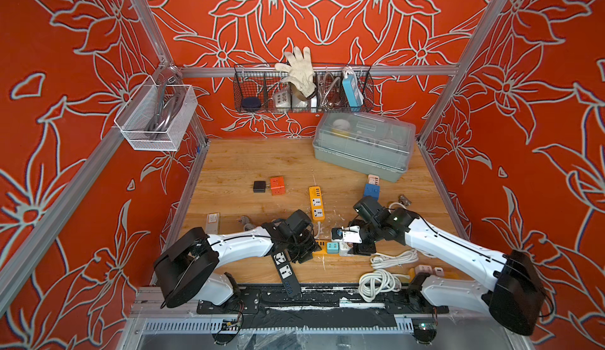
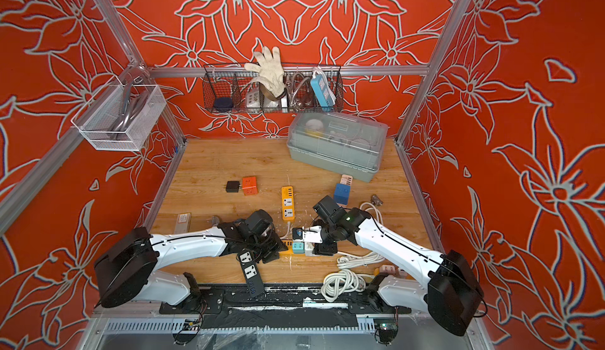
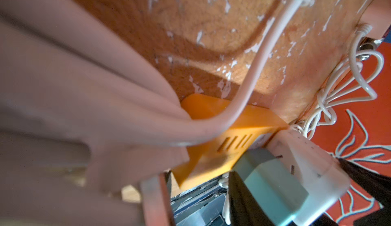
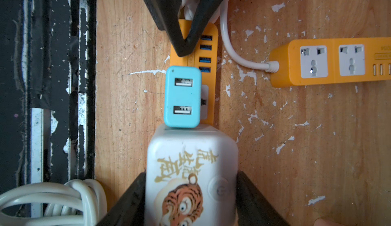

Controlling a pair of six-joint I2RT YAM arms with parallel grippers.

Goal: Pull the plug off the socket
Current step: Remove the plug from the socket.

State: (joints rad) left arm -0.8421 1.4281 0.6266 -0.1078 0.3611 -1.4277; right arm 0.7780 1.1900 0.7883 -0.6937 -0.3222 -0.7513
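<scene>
**PLUG SEATED IN SOCKET STRIP; RIGHT GRIPPER CLOSED ON IT**

A white, rounded-cube plastic plug adapter printed with a tiger is found seated on a yellow plastic power strip with blue USB ports, at the end of the strip nearer the right arm. Just beside it on the same strip, a turquoise two-port USB charger block is also plugged in. In both top views the strip is seen laid across the front middle of the scuffed wooden tabletop, between the two arms.

The right gripper is positioned over the white adapter. Its black fingers are set against two opposite flanks, and the adapter is grasped between them.

The left gripper is lowered onto the opposite end of the yellow strip, with its tips against the casing. It cannot be told whether its fingers are clenched or released. Its own wrist view is largely blocked by pale, blurred shapes close to the lens.

A second yellow power strip with two white sockets is noted further back on the table, apart from the first. Its white cord is curved past the first strip's end. A black power strip is noted at the front, partly under the left arm's wrist. A coil of white cable is noted at the front edge, beside the right arm's base.
</scene>
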